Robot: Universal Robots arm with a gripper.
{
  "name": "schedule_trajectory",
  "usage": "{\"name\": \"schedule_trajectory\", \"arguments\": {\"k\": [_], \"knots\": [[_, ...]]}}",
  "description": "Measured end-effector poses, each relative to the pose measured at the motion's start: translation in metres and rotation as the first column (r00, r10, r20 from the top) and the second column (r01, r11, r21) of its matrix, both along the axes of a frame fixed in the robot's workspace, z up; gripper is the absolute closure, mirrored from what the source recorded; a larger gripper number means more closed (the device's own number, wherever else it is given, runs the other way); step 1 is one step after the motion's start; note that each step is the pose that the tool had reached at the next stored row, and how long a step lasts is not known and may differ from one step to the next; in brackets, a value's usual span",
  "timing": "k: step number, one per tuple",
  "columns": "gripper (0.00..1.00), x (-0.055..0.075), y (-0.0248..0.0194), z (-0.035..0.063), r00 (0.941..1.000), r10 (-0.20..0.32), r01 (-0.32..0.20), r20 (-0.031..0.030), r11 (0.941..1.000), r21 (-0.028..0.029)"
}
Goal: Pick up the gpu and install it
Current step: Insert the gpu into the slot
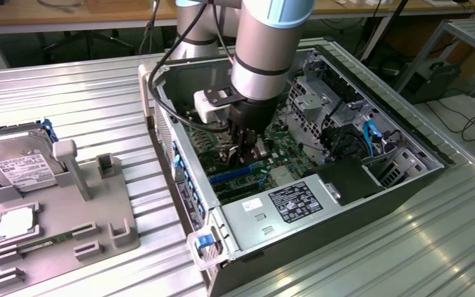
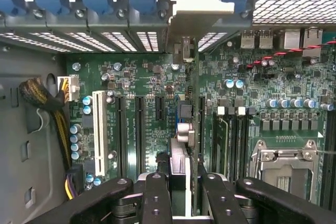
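The gpu [image 2: 185,129] appears edge-on in the wrist view, standing upright over the black expansion slots of the green motherboard [image 2: 142,77]. Its silver end bracket [image 2: 202,6] reaches the rear slot openings of the case. My gripper [image 2: 186,203] is shut on the card's top edge, a black finger [image 2: 157,198] on each side. In the exterior view the gripper [image 1: 246,145] is deep inside the open computer case [image 1: 402,185], low over the motherboard [image 1: 291,154], with the gpu [image 1: 258,150] partly hidden between the fingers.
A power supply [image 1: 291,204] sits at the case's near end, with drive cages and blue cables [image 1: 370,139] at the exterior view's right. A grey fixture [image 1: 64,229] outside the case holds a hard drive [image 1: 19,161] and a memory stick [image 1: 35,244]. The CPU socket [image 2: 286,166] lies beside the slots.
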State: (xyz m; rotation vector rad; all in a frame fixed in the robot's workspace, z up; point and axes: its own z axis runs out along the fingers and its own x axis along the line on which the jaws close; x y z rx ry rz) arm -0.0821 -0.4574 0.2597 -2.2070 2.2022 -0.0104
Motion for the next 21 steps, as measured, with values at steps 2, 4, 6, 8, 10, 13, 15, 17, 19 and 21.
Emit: {"name": "schedule_trajectory", "arguments": {"k": [2,4,6,8,10,13,15,17,19,21], "knots": [[0.72,-0.001,0.0,-0.0023,1.0,0.0,0.0,0.0,1.0,0.0001],[0.72,-0.002,0.0,-0.0062,1.0,0.0,0.0,0.0,1.0,0.0],[0.72,-0.002,0.0,-0.0086,1.0,0.0,0.0,0.0,1.0,0.0],[0.72,-0.002,0.0,-0.0112,1.0,0.0,0.0,0.0,1.0,0.0001],[0.72,-0.003,0.0,-0.0139,1.0,0.0,0.0,0.0,1.0,0.0003],[0.72,-0.003,0.0,-0.0179,1.0,0.0,0.0,-0.0001,1.0,0.0007],[0.72,-0.003,0.0,-0.0211,1.0,0.0,0.0,0.0,1.0,0.001],[0.72,-0.003,0.0,-0.0226,1.0,0.0,0.0,0.0,1.0,0.001],[0.72,-0.003,0.0,-0.0225,1.0,0.0,0.0,-0.0001,1.0,0.0009],[0.72,-0.003,0.0,-0.0226,1.0,0.0,0.0,0.0,1.0,0.0011]]}}
